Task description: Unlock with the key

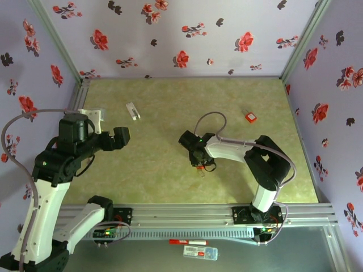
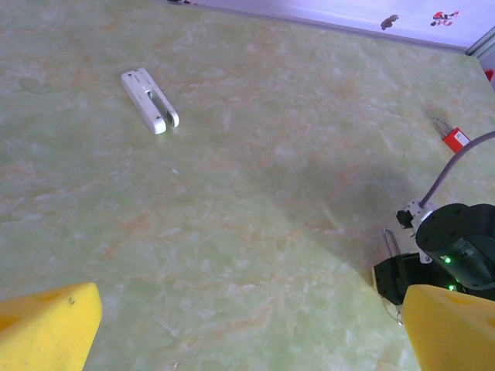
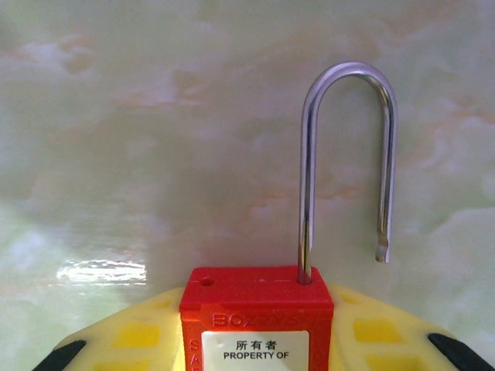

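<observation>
At the near edge, outside the table rails, a red marker pen point(image 1: 188, 242) lies just beside a clear plastic packet point(image 1: 200, 253). Beyond them, two white-and-black robot arms rise from a metal rail onto a pale green marbled table point(image 1: 159, 181).

The right gripper point(image 1: 199, 161) reaches low over the middle of the table. It pinches a red padlock point(image 3: 256, 309) by its body between yellow padded fingers point(image 3: 135, 338). In the right wrist view the lock points away from the camera and carries a white label reading "PROPERTY OF" under Chinese characters. Its steel shackle point(image 3: 348, 77) stands open. The left leg sits in the body, the right leg ends free in the air with a small notch at its tip, and an open hole shows at the body's top left corner.

The left gripper point(image 1: 119, 137) is raised over the left side of the table, well apart from the lock. Its yellow fingers point(image 2: 50, 325) are spread wide, with bare tabletop between them.

Farther back, a small white oblong part point(image 2: 149, 100), slotted at one end, lies flat left of centre. Toward the far right, a small red item point(image 2: 456, 139) with a metal loop lies alone; it is too small to tell whether it is a key tag or a second lock. Lilac walls point(image 1: 170, 34) printed with red and black flowers enclose the table on three sides
</observation>
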{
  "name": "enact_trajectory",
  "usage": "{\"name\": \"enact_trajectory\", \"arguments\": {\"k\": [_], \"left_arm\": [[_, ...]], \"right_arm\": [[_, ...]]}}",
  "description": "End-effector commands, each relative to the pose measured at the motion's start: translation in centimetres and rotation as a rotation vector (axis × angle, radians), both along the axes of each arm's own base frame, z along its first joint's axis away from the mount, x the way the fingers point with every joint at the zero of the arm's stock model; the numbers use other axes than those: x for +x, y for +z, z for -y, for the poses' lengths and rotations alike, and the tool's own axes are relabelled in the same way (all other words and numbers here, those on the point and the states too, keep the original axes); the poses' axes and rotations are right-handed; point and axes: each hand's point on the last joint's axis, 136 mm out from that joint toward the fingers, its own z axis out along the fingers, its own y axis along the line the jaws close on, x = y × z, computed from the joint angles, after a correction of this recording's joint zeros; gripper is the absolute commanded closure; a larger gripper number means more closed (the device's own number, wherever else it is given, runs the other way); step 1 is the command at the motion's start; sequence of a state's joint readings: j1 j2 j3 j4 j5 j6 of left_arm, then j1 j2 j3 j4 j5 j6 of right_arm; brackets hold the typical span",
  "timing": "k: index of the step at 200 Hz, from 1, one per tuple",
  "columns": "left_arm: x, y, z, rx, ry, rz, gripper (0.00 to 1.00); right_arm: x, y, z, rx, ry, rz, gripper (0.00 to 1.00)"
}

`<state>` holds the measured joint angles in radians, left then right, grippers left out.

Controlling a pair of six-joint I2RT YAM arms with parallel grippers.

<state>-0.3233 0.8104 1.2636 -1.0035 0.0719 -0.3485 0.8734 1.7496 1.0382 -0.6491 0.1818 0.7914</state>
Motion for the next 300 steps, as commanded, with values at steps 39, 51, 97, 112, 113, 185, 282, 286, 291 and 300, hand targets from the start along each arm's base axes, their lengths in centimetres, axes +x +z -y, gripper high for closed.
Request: {"name": "enact_trajectory", "arguments": {"k": [39,51,97,112,113,185,282,286,291,300], "left_arm": [[0.1,1.2,0.1,-0.051,0.017,0.021,0.00],[0.2,1.0,0.1,-0.055,0.025,0.012,0.00],[0.2,0.8,-0.1,-0.070,0.043,0.008,0.00],[0.2,0.7,-0.1,-0.073,0.048,0.002,0.00],[0.2,0.7,-0.1,-0.075,0.049,0.004,0.00],[0.5,-1.0,0.1,-0.129,0.093,-0.049,0.00],[-1.3,-6.8,-4.1,-0.179,0.420,-0.203,0.00],[-1.5,-7.0,-4.4,-0.175,0.436,-0.210,0.00],[-1.8,-7.3,-4.7,-0.172,0.455,-0.218,0.00],[-2.4,-7.7,-5.3,-0.166,0.488,-0.227,0.00]], "right_arm": [[-1.5,0.7,4.0,-0.139,-0.112,-0.023,0.58],[-1.3,1.3,3.9,-0.129,-0.112,-0.014,0.48],[-0.4,5.0,2.8,-0.047,-0.108,0.050,0.25],[0.0,7.0,2.6,-0.019,-0.103,0.084,0.24],[0.0,7.1,2.6,-0.018,-0.103,0.085,0.24],[0.8,22.1,2.2,0.250,0.055,0.397,0.07],[-3.6,29.3,8.1,0.464,0.098,0.547,0.01],[-3.9,29.2,8.1,0.460,0.110,0.536,0.01],[-4.1,29.0,8.1,0.454,0.121,0.525,0.01],[-4.3,28.8,8.3,0.443,0.130,0.512,0.01]]}}
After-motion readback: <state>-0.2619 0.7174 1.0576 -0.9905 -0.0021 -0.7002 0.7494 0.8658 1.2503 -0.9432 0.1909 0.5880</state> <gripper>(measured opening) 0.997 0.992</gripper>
